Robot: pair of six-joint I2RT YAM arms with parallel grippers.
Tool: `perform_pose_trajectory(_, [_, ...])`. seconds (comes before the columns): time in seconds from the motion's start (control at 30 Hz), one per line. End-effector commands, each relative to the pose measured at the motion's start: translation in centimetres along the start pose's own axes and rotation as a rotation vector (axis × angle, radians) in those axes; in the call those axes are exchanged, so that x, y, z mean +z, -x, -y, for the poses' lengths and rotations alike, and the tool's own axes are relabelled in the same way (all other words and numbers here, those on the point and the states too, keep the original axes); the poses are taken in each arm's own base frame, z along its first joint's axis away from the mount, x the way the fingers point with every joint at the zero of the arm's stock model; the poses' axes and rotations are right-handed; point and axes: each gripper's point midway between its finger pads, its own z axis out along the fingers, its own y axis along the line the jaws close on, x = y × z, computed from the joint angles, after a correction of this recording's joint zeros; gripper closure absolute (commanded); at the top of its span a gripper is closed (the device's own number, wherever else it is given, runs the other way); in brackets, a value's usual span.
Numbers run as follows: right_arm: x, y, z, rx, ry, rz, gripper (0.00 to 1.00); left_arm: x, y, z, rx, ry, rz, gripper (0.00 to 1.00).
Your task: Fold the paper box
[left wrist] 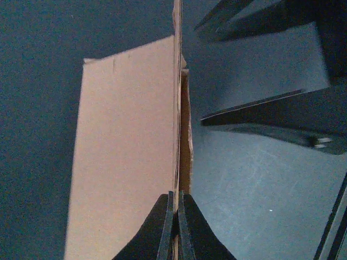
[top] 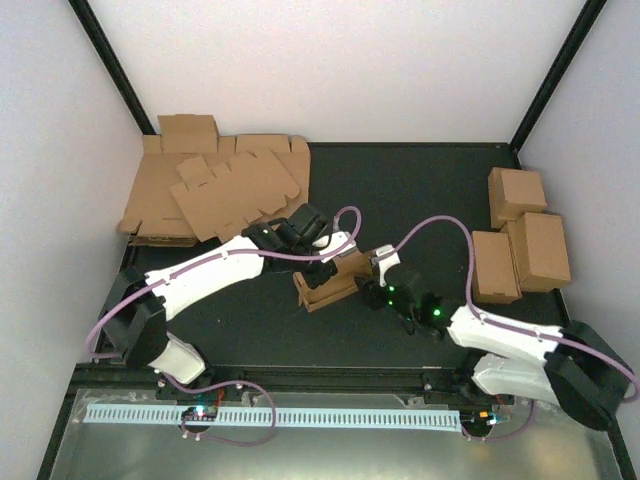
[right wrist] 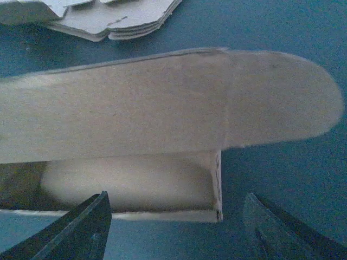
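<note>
pinching a thin upright wall of the paper box [top: 330, 282] between fingers closed tight on the cardboard, the left gripper [left wrist: 175, 195] holds it at the middle of the black table [top: 420, 190]. the right gripper [right wrist: 176, 197] sits just beside the box's open end with its fingers spread wide, holding nothing; a long rounded flap stands over the open tray. farther back, a heap of flat cardboard blanks [top: 215, 190] lies in the far left corner, and three folded boxes [top: 540, 250] sit near the right wall.
</note>
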Motion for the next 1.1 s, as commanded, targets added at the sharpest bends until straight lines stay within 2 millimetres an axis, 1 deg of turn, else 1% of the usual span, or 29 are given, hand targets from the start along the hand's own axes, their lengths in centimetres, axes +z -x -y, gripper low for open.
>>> perform_pose_trajectory(0.0, [-2.2, -1.3, -0.3, 0.055, 0.059, -0.032, 0.29, 2.0, -2.2, 1.2, -0.046, -0.046, -0.068, 0.98])
perform_pose_trajectory(0.17, [-4.3, -0.4, -0.2, 0.109, 0.075, -0.009, 0.28, 3.4, -3.3, 2.2, -0.053, -0.071, -0.094, 0.99])
perform_pose_trajectory(0.27, [-5.4, 1.0, 0.2, 0.118, 0.052, 0.015, 0.28, 4.2, -3.9, 2.7, -0.054, -0.081, -0.11, 0.98])
perform_pose_trajectory(0.37, [-6.5, 2.9, 0.9, 0.124, 0.009, 0.056, 0.29, 4.5, -4.3, 2.8, -0.049, -0.069, -0.13, 0.98])
perform_pose_trajectory(0.47, [-7.1, 3.9, 2.0, 0.148, -0.056, 0.073, 0.33, 3.9, -4.1, 2.6, -0.046, -0.05, -0.124, 0.98])
perform_pose_trajectory(0.53, [-7.2, 4.2, 2.6, 0.163, -0.081, 0.074, 0.35, 2.9, -3.3, 2.6, -0.04, -0.045, -0.089, 0.98])
perform_pose_trajectory(0.63, [-7.2, 4.6, 4.1, 0.224, -0.129, 0.068, 0.39, 1.6, -1.9, 2.7, -0.052, -0.045, -0.036, 0.98])
perform_pose_trajectory(0.8, [-7.2, 4.6, 7.9, 0.391, -0.185, 0.061, 0.55, 0.1, -0.4, 2.2, -0.09, -0.048, 0.016, 0.98])
perform_pose_trajectory(0.87, [-7.0, 4.4, 8.6, 0.449, -0.156, 0.062, 0.61, 0.0, -0.3, 2.1, -0.09, -0.052, 0.017, 0.98])
perform_pose_trajectory(0.9, [-6.8, 4.2, 9.0, 0.476, -0.144, 0.062, 0.67, 0.0, -0.2, 2.1, -0.09, -0.054, 0.016, 0.98])
perform_pose_trajectory(1.0, [-5.8, 3.9, 8.3, 0.503, -0.063, 0.046, 0.89, 0.1, -0.3, 2.2, -0.089, -0.061, 0.007, 0.98])
perform_pose_trajectory(1.03, [-5.3, 3.8, 7.7, 0.506, -0.023, 0.032, 0.96, 0.1, -0.3, 2.3, -0.088, -0.064, 0.007, 0.98])
perform_pose_trajectory(1.07, [-4.7, 3.5, 7.1, 0.509, 0.012, 0.007, 0.98, 0.0, -0.3, 2.3, -0.087, -0.066, 0.008, 0.98])
